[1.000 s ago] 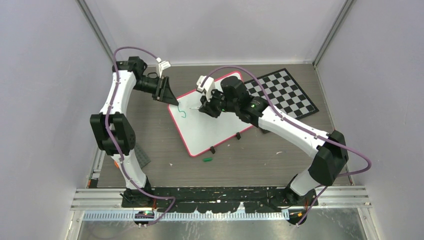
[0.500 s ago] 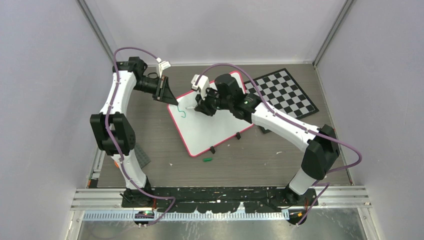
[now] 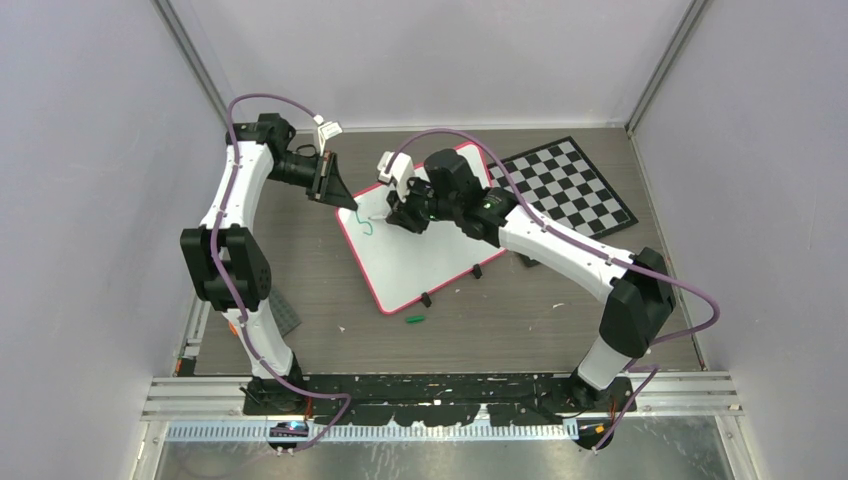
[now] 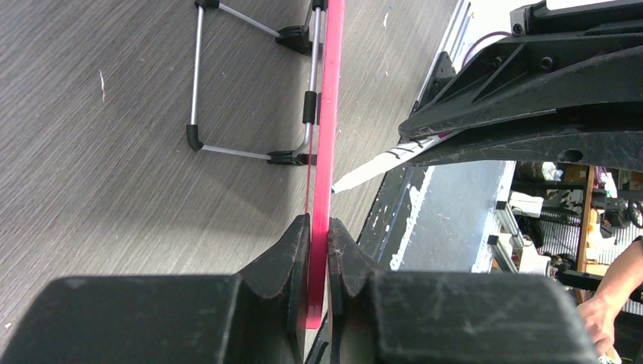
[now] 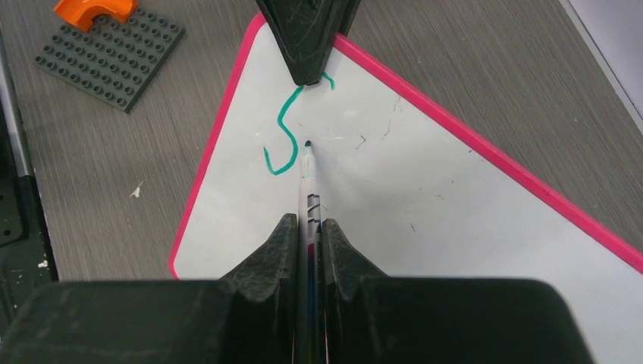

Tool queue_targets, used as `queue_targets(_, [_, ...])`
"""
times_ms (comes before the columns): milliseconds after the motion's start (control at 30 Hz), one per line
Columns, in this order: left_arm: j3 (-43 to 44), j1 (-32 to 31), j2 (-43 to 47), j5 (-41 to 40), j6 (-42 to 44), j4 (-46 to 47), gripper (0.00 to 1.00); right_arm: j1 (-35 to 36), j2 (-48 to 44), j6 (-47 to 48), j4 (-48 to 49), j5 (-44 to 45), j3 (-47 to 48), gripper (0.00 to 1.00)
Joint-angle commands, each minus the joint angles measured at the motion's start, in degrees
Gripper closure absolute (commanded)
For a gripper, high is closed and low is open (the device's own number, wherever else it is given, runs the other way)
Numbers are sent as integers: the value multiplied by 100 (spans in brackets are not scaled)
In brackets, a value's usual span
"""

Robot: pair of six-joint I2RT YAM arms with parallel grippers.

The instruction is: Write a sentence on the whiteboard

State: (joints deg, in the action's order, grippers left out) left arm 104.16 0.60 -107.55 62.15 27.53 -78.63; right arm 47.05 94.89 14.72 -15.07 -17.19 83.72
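The whiteboard [image 3: 420, 255], white with a red-pink rim, lies tilted at the table's middle. My left gripper [image 3: 345, 203] is shut on its far-left corner. In the left wrist view the rim [image 4: 326, 136] runs edge-on between the closed jaws of the left gripper [image 4: 319, 231]. My right gripper [image 5: 308, 224] is shut on a marker [image 5: 309, 178]. The marker's green tip rests on the whiteboard [image 5: 440, 205], just right of a green S-shaped stroke [image 5: 285, 136]. That stroke is all of the sentence that shows.
A black-and-white checkered board [image 3: 570, 185] lies at the back right. A small green cap [image 3: 415, 320] sits in front of the whiteboard. A grey studded plate [image 5: 110, 49] with an orange piece [image 5: 95, 9] lies near the left arm's base. Wire stand legs [image 4: 227, 83] prop the whiteboard.
My right gripper has carried the marker leftward across the whiteboard, closer to the green stroke. The left arm has stayed at the board's corner.
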Motion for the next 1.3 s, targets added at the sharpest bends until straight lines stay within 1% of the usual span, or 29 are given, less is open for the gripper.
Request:
queue_targets(0, [34,-6,265,60,-13,116,94,7,15,166,130,233,224,100])
queue_targets(267, [42,0,269,9,35,77,95,-242,-63,206,-89,401,215,100])
queue_targets(500, [74,-1,242,12,16,80,95,-280,-226,277,-219,416,140,100])
queue_targets(633, [29,1,266,37,31,86,96,-280,-302,218,-194,254,198,100])
queue_targets(800, [-1,-1,295,51,36,119,96,-262,-432,50,64,-79,156,100])
queue_targets(1267, [-27,-15,296,41,111,93,98,-246,37,68,378,-54,549,100])
